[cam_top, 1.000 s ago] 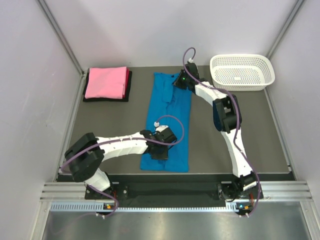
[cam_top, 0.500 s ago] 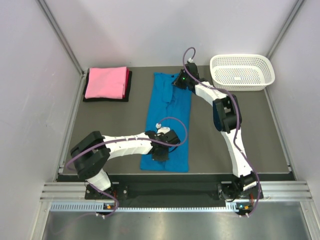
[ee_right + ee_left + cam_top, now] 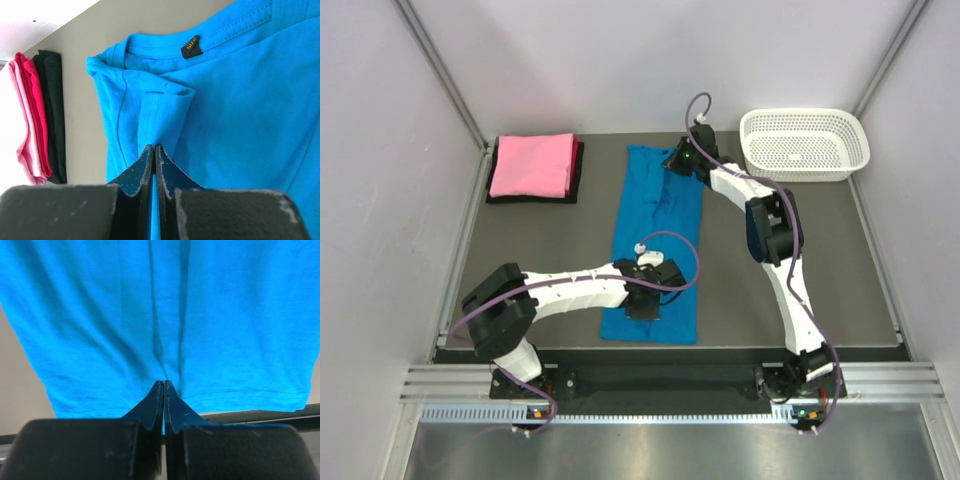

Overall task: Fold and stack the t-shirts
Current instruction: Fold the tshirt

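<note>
Pink shirt (image 3: 532, 165) folded at far-left corner of counter (image 3: 560, 250), lying on dark shirt (image 3: 530, 199): stack begun. Blue shirt (image 3: 655, 240) mid-counter, laid out as long narrow strip (sides look folded in), collar at far end, hem at near edge. Left fingers (image 3: 163, 395) pinched tight on cloth just above hem. Right fingers (image 3: 153, 160) pinched tight on bunched fold beside collar. Left to do, by my reading: fold strip end to end, then add to pile. Basket (image 3: 805, 145) far right.
</note>
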Controlling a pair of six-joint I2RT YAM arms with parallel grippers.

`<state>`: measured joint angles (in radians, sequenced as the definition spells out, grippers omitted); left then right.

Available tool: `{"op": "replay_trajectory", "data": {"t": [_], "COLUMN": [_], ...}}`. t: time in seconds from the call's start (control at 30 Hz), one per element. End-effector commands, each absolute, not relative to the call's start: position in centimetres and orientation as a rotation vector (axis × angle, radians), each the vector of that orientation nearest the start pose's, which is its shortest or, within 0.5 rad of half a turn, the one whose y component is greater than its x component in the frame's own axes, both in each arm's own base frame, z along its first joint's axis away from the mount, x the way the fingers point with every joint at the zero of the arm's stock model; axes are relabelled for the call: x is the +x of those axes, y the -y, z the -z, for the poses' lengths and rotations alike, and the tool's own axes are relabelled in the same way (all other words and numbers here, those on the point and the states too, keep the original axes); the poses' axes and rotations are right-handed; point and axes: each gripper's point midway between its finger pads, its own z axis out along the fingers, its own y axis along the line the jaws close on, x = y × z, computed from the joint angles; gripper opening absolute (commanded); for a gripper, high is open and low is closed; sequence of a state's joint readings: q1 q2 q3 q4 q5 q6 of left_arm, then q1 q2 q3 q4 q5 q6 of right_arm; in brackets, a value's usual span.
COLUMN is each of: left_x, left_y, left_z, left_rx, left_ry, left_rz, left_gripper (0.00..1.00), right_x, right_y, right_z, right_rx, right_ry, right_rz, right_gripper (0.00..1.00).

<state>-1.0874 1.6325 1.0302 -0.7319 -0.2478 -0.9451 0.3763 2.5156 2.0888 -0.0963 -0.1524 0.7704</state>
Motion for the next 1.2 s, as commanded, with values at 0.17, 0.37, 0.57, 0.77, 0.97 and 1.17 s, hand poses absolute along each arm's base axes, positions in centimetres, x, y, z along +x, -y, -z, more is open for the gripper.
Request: {"op": "replay_trajectory", "data": {"t": [0.17,0.37,0.57,0.77,0.97,1.17], "left_x": [14.3,13.3,12.9,12.7,12.7,12.5], "left_y": [27.3,27.8,27.3,26.5,26.2,26.5], "left_z": [-5.6,-4.7,-3.7,-3.4,-3.5,-2.8], "left_rx": [0.204,0.256,0.271,0.278,0.282,0.291], "left_ry": [-2.769,-2.793,-2.806,-2.801,-2.790,-2.788], "left_rz": [0.083,0.056,-0.017,-0.092,-0.121,-0.133], "left_gripper": [0.31,0.35,0.31,0.27,0.28,0.07], "right_x": [61.9,61.8,61.7,61.8,61.7,61.6], "right_y": [-29.9,-29.8,-29.7,-29.6,-29.7,-29.7], "right_z": [-10.3,-9.9,-9.8,-9.8,-9.6,-10.1], "right_rx": [0.319,0.326,0.327,0.334,0.335,0.331], "right_ry": [-2.094,-2.100,-2.104,-2.100,-2.107,-2.099], "right_rz": [-0.863,-0.864,-0.865,-0.869,-0.870,-0.877], "right_gripper": [0.00,0.00,0.00,0.00,0.00,0.00]}}
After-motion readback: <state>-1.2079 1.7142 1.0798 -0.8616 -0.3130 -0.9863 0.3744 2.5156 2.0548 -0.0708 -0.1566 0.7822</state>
